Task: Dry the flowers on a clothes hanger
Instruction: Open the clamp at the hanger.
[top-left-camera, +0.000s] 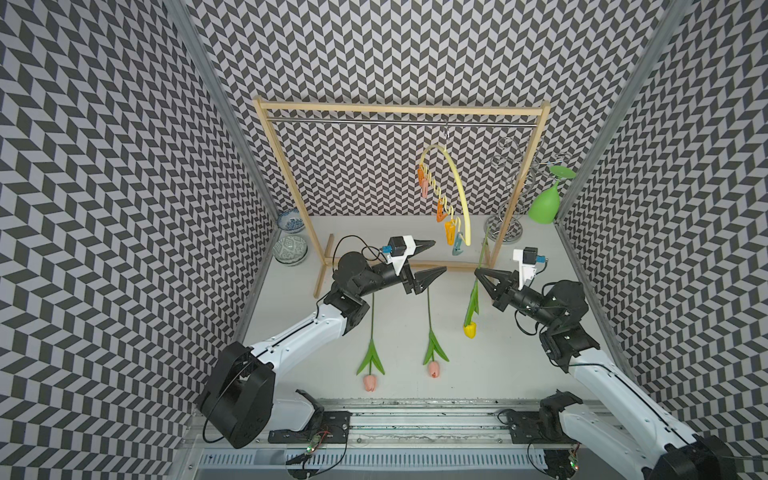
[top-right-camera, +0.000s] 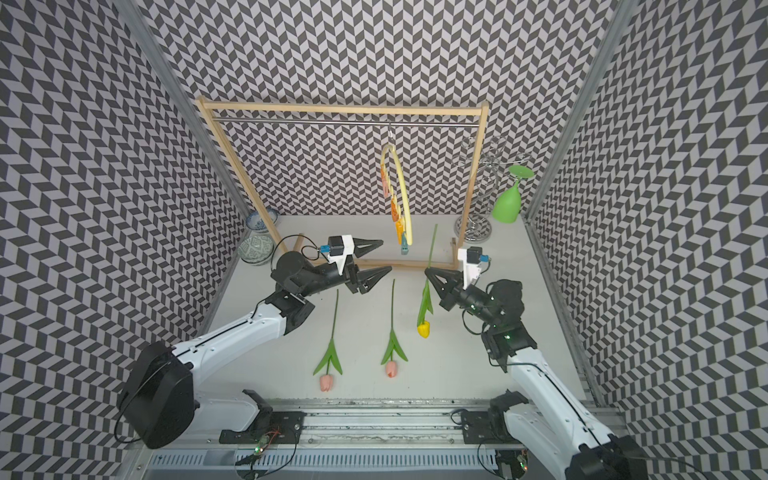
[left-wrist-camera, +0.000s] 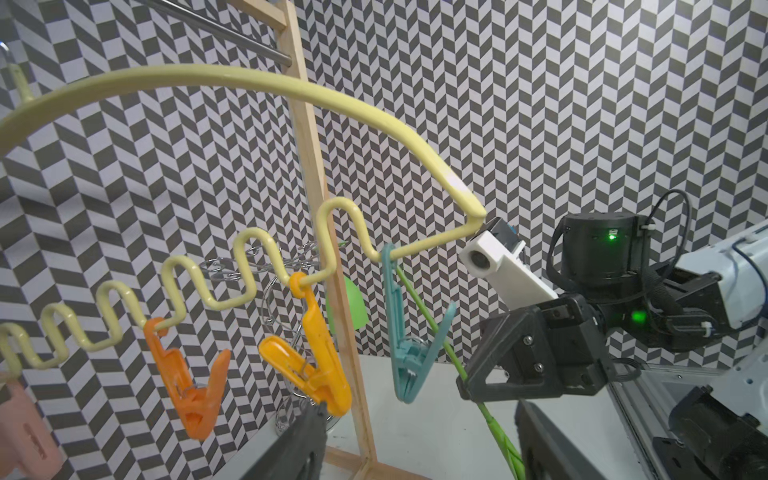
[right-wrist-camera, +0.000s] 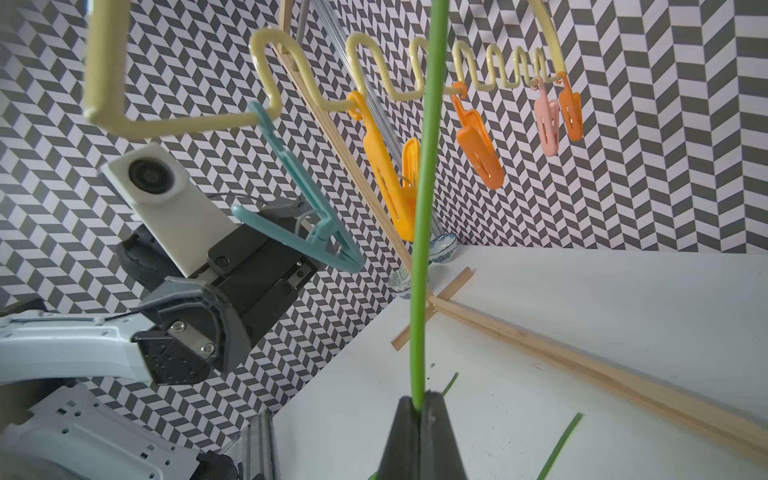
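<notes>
The pale yellow clothes hanger (top-left-camera: 458, 183) (top-right-camera: 402, 187) hangs from the rack's rail, with orange and pink pegs and a blue-green peg (top-left-camera: 458, 246) (left-wrist-camera: 405, 345) on its wavy bar. My right gripper (top-left-camera: 478, 273) (right-wrist-camera: 420, 405) is shut on the stem (right-wrist-camera: 424, 208) of the yellow flower. That stem points up beside the hanger's near end, and the yellow head (top-left-camera: 470, 330) hangs below. My left gripper (top-left-camera: 439, 256) (left-wrist-camera: 419, 436) is open just left of the blue-green peg, not touching it. Two pink flowers (top-left-camera: 369, 382) (top-left-camera: 434, 369) lie on the table.
The wooden rack (top-left-camera: 399, 109) spans the back of the table. A silver wire stand (top-left-camera: 505, 224) and a green glass (top-left-camera: 544, 205) are at the back right. Two patterned bowls (top-left-camera: 291, 249) sit at the back left. A metal rail (top-left-camera: 415, 419) runs along the front.
</notes>
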